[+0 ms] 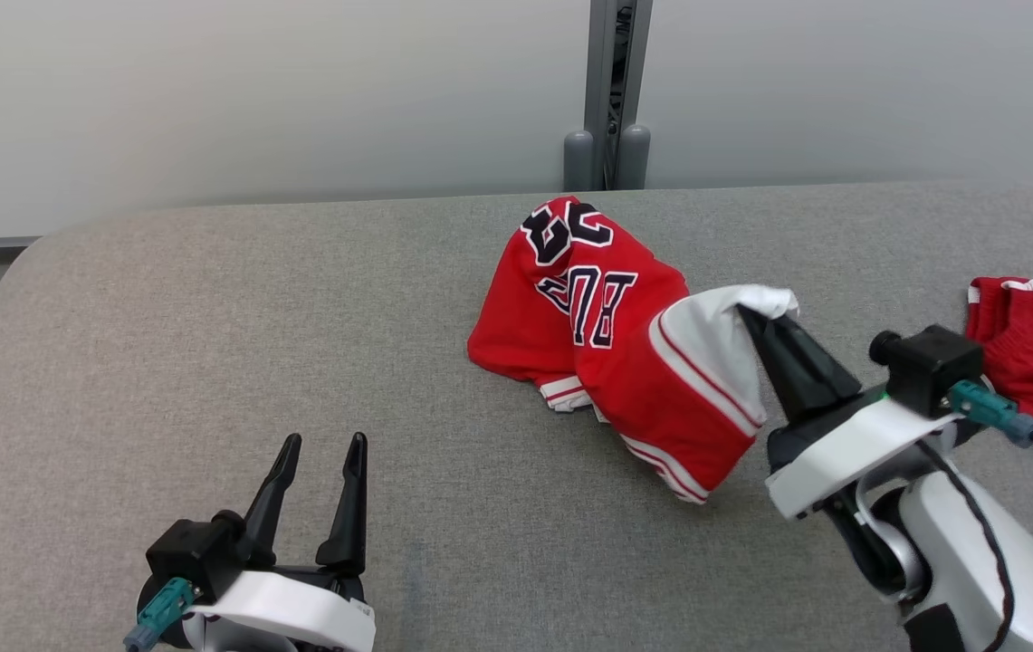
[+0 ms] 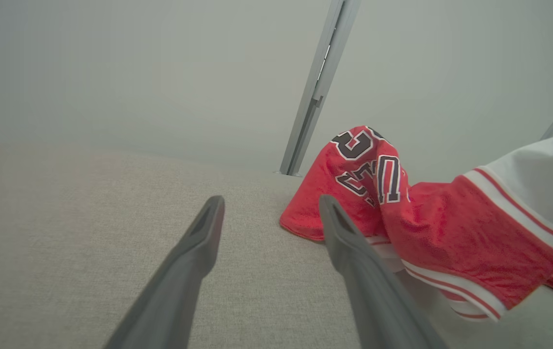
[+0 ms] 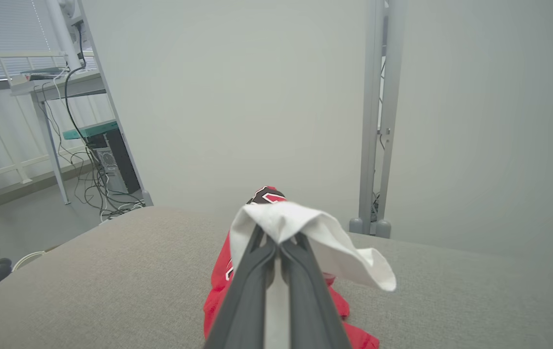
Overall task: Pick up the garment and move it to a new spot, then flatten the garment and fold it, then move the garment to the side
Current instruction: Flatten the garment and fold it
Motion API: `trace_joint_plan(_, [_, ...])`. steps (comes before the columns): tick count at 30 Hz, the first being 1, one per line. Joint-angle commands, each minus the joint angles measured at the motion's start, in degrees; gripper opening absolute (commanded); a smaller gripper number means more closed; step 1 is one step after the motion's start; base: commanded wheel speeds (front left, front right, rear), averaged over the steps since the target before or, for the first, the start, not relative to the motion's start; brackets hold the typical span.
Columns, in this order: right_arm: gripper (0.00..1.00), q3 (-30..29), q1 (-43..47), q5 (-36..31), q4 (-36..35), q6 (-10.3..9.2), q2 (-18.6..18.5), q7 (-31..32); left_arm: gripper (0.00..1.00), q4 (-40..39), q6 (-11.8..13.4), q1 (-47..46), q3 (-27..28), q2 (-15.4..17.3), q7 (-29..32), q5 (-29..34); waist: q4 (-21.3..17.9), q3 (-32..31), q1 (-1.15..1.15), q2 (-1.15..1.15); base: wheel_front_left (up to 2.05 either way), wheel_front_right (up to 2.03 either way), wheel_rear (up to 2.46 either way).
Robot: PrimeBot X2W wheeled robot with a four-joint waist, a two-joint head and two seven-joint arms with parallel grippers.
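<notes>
Grey woven-fabric table (image 1: pixel 163 362) with rounded corners. Crumpled red basketball jersey (image 1: pixel 588 353), white-striped trim, lies right of centre with one white hem raised. Right gripper (image 1: pixel 749 317) is pinched on that hem. Left gripper (image 1: pixel 324 444) is spread and empty.

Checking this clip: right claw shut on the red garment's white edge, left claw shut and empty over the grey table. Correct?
No: the left claw is open, not shut, jaws apart and empty over the grey table, as the left wrist view shows. The right claw is indeed shut on the white edge of the red garment.
</notes>
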Motion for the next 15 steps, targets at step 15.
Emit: trace_joint_plan(15, [0.0,-15.63,-8.13,-9.18,-8.26,0.01,-2.44,7.56,1.0,-0.29,0.38,1.73,-0.35,0.23,-0.2,-0.37,1.18,-1.6,0.0,0.0,0.0,0.0,0.0])
